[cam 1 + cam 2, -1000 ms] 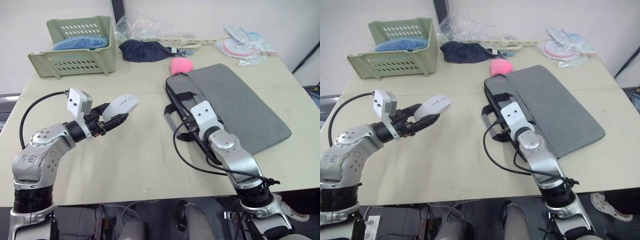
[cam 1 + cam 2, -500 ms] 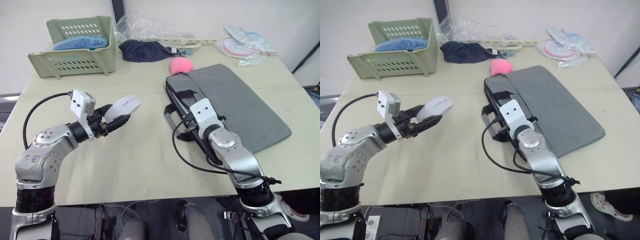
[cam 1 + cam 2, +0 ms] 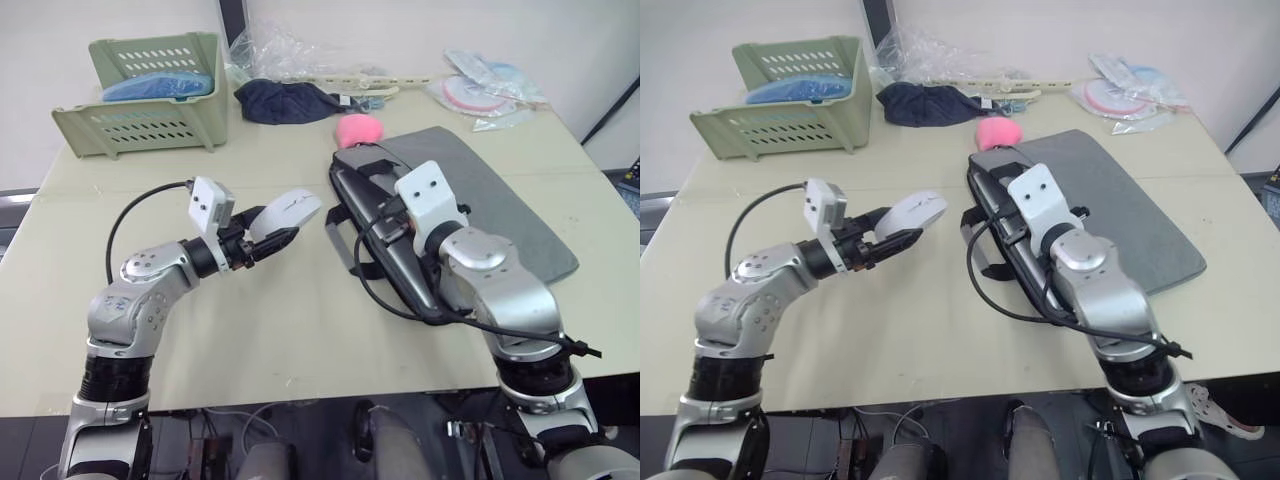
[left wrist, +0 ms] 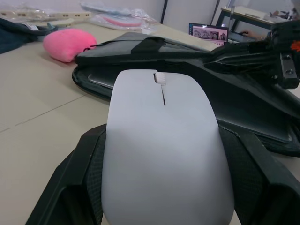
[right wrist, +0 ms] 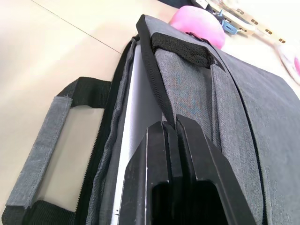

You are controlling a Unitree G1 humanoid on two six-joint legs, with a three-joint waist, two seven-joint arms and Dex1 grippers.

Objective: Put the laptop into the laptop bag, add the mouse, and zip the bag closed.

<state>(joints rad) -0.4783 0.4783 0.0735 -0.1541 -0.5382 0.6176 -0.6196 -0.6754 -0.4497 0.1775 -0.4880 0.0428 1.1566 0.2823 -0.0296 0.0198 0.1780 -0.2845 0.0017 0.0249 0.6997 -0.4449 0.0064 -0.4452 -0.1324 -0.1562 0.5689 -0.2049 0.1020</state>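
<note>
Holding the mouse (image 3: 292, 207) flat between its jaws, the left gripper (image 3: 265, 238) has carried it a little way across the tabletop (image 3: 300, 330) over the last second, from a short way left of the laptop bag (image 3: 480, 200) to just beside the bag's open edge. The right gripper (image 5: 177, 154), jaws pinched together on the bag's upper flap, has lifted that flap in the same interval, widening the mouth. Inside, the laptop (image 5: 140, 101) shows as a pale slab, already stowed. The pink pompom (image 3: 359, 129) sits at the bag's far corner. Judgement: laptop step complete; mouse insertion is imminent and the opening appears adequate. The zipper remains undone.
</note>
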